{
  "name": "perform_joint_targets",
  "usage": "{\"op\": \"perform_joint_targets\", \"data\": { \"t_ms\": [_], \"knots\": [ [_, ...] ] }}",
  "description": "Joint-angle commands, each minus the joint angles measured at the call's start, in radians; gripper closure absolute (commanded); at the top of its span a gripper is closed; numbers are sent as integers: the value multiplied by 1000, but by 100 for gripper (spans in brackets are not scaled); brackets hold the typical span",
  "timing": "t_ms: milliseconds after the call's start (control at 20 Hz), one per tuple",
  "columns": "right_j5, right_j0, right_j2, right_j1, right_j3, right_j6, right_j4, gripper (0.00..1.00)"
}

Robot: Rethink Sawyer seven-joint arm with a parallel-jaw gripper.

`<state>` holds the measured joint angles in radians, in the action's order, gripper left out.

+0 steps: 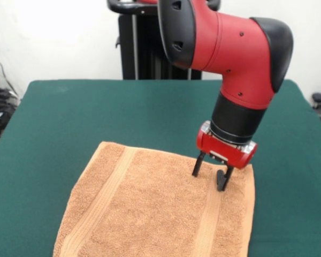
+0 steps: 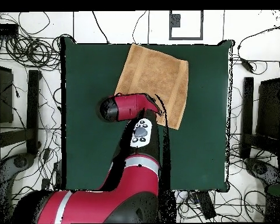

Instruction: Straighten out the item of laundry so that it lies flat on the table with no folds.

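A: Where does the towel (image 1: 160, 209) sit?

B: Spread on the green tabletop (image 1: 59, 118), at the side away from the robot and skewed to the edges. It looks close to flat, both woven bands running straight.

A: And the gripper (image 1: 211, 175)?

B: Its fingers are parted with nothing between them, tips right at the cloth beside one band, near a far corner in the front view.

A: How should this step go?

B: My judgement: if any crease is left, pinch only the top layer by that corner and draw it outward, low and slow, so the rest doesn't drag or bunch.

A: What can't you check?

B: The near edge is cut off by the front view's bottom, and from overhead the arm (image 2: 130, 108) covers one corner. I can't find the tag, and the tips possibly touch the pile; hard to say.
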<state>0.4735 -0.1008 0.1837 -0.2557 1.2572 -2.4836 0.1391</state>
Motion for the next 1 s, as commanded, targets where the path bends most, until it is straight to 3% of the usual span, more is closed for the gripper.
{"op": "perform_joint_targets", "data": {
  "t_ms": [50, 600, 1000],
  "knots": [
    [-45, -42, -104, 100, -41, -75, -21, 0],
    [-5, -68, -88, 86, -81, -83, -29, 0],
    [101, -107, -17, 143, -202, -106, -30, 0]
  ]
}}
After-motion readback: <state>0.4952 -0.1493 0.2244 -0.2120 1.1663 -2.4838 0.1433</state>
